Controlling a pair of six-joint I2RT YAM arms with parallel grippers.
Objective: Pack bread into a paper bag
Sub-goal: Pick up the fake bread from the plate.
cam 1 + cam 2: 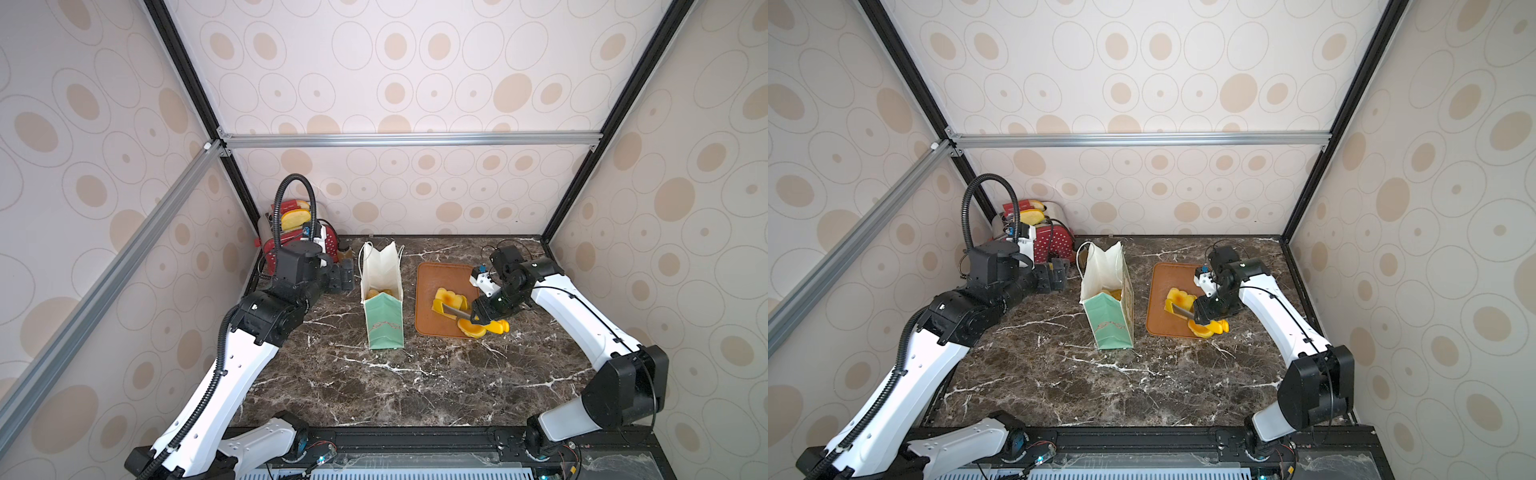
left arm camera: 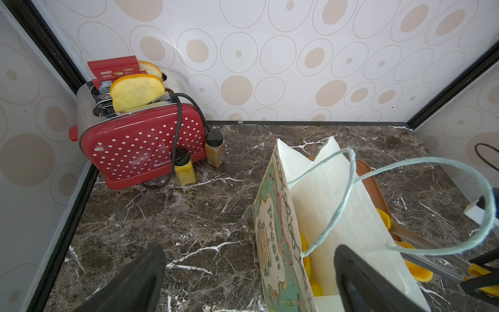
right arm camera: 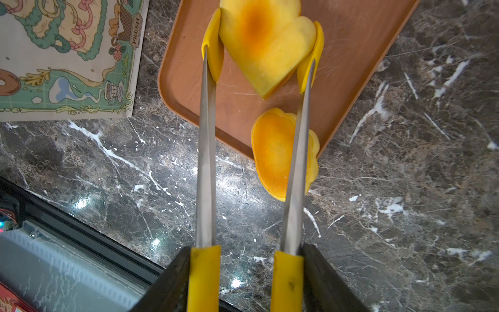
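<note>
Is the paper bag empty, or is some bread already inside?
Not empty: yellow bread lies at the bottom of the upright, open paper bag.

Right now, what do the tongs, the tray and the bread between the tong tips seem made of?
The tongs: bare metal arms, shiny grey; yellow tips and handles look like plastic or silicone. The tray: brown plastic, probably; matte, with fine scratches. The bread: likely soft foam; matte, smooth cut faces.

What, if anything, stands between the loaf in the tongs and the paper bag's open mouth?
The bag's near handle does: its loop sticks up above the wall. Below it, only bare tray and tabletop lie between the loaf and the paper bag. The tongs have to lift it over the bag's tall near wall and clear of the handle.
</note>
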